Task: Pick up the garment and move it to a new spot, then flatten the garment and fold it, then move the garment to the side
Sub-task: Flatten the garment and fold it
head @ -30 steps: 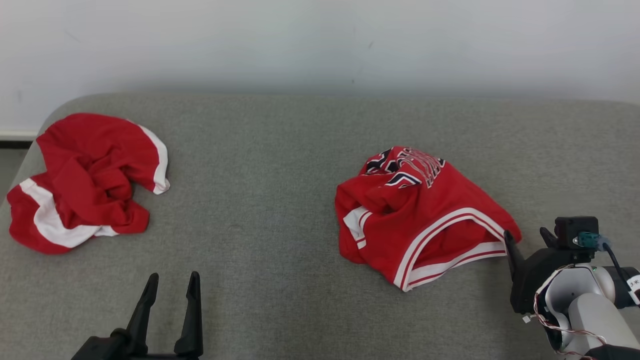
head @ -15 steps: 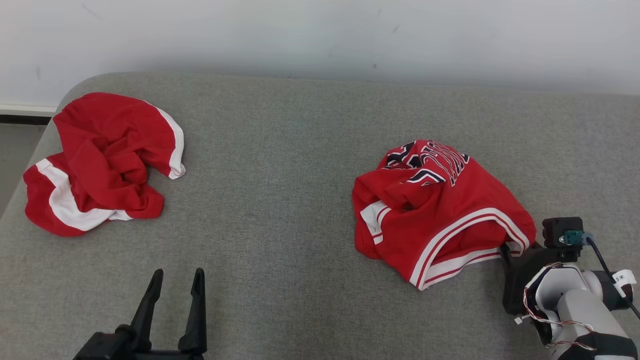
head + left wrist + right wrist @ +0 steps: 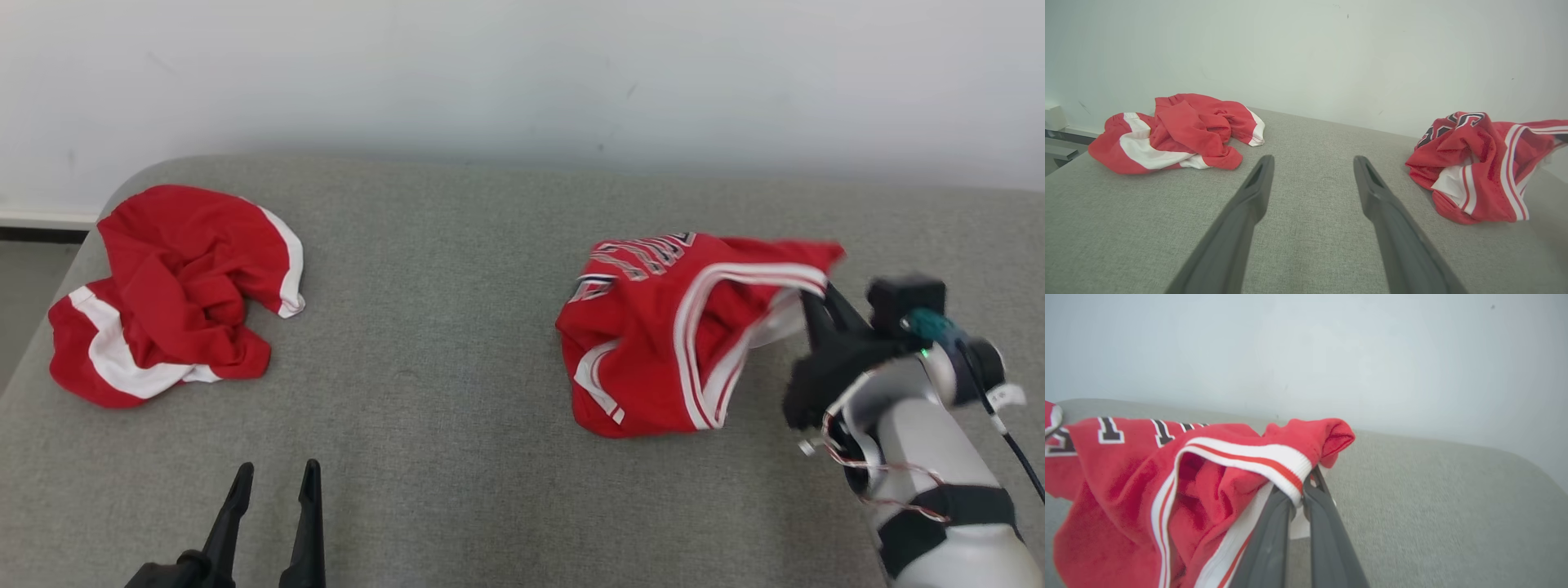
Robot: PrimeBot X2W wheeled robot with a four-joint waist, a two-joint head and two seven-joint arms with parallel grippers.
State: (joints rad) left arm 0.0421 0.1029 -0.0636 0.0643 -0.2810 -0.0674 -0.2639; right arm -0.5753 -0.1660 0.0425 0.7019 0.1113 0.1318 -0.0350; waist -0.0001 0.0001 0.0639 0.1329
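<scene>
Red jersey (image 3: 653,351), right of centre on grey counter (image 3: 457,327): striped hem clamped in right tool (image 3: 816,298), left tool (image 3: 273,482) apart and idle; lift until the bulk clears before carrying.

Two red garments: one lettered jersey (image 3: 653,343) and one banded garment (image 3: 171,294) with broad white stripes. Two tools, the left tool (image 3: 277,467) and the right tool (image 3: 1301,494), each with two dark fingers (image 3: 1241,212). One grey padded surface (image 3: 449,327). One pale wall (image 3: 490,73).
</scene>
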